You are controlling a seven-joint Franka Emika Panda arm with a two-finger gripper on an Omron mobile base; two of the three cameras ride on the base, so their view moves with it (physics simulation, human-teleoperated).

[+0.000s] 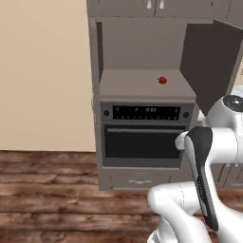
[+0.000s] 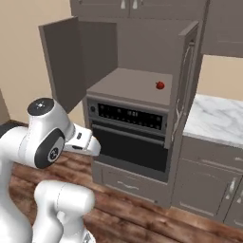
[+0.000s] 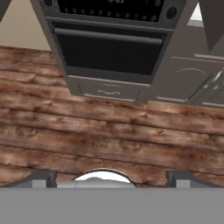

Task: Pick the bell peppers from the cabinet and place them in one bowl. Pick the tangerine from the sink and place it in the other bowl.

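One small red bell pepper lies on the shelf of the open niche in the grey-brown cabinet, toward the niche's right side. My gripper is open, its two dark fingertips far apart with nothing between them. It hangs low in front of the cabinet, well below the pepper, facing the wooden floor and the oven. The tangerine, the sink and both bowls are out of view.
The cabinet door stands swung open beside the niche. A black built-in oven sits under the shelf. A marble counter over grey drawers runs to the right. The wooden floor lies in front.
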